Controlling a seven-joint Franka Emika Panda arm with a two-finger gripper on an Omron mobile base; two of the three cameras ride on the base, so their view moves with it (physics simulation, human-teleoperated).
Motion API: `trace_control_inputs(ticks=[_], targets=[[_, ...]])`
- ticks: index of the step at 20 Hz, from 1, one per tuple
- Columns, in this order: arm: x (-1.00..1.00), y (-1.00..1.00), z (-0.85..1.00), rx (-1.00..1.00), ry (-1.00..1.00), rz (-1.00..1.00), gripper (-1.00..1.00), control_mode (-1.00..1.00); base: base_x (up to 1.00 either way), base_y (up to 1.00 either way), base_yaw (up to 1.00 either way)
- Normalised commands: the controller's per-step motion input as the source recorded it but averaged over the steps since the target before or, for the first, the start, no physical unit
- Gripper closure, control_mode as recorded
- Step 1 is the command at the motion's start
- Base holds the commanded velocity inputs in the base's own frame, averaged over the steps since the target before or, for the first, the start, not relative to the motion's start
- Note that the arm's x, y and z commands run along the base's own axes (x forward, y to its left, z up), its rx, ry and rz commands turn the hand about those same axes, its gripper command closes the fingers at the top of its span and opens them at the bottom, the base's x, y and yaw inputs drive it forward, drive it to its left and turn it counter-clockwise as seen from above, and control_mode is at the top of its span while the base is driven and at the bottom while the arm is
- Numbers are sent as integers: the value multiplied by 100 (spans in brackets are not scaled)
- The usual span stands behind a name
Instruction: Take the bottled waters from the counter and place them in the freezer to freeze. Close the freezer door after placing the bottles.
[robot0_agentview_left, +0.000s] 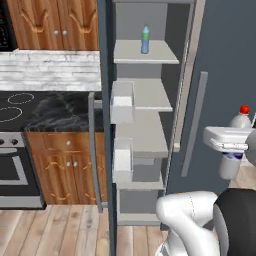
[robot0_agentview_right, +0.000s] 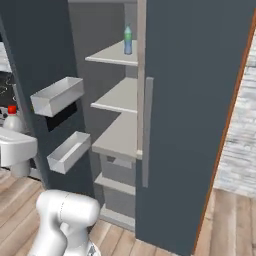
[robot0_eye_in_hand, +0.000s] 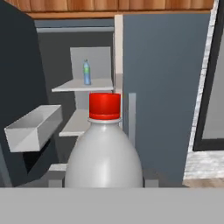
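No readable writing on either bottle; labels are plain colour bands. Red-capped bottle (robot0_eye_in_hand: 104, 153): whitish translucent plastic, rounded shoulders, smooth bright red screw cap, bluish-purple label low on its body in the left base view. It stands upright in the tool (robot0_agentview_left: 231, 150), whose jaws are closed on the bottle's body, out in front of the open freezer (robot0_agentview_left: 145, 150). Blue-capped bottle (robot0_agentview_left: 145, 40): clear, slim, blue label, upright on the top shelf (robot0_agentview_left: 150, 55), near the shelf's middle toward the back wall. Freezer interior matte light grey, flat shelves. Freezer door (robot0_agentview_right: 35, 65): dark slate panel, swung open, two white rectangular bins (robot0_agentview_right: 57, 96) on its inner face. Black veined tabletop (robot0_agentview_left: 55, 112) left of the freezer.
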Motion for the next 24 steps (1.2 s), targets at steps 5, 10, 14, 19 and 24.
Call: trace_control_inputs(ticks=[5,10,14,19,24], targets=[[0,0,0,0,0,0,100,100,16,-56,63],[0,0,0,0,0,0,100,100,24,-73,23],[0,0,0,0,0,0,100,100,60,-28,5],[0,0,0,0,0,0,100,100,31,18,0],[0,0,0,0,0,0,100,100,15,33,0]])
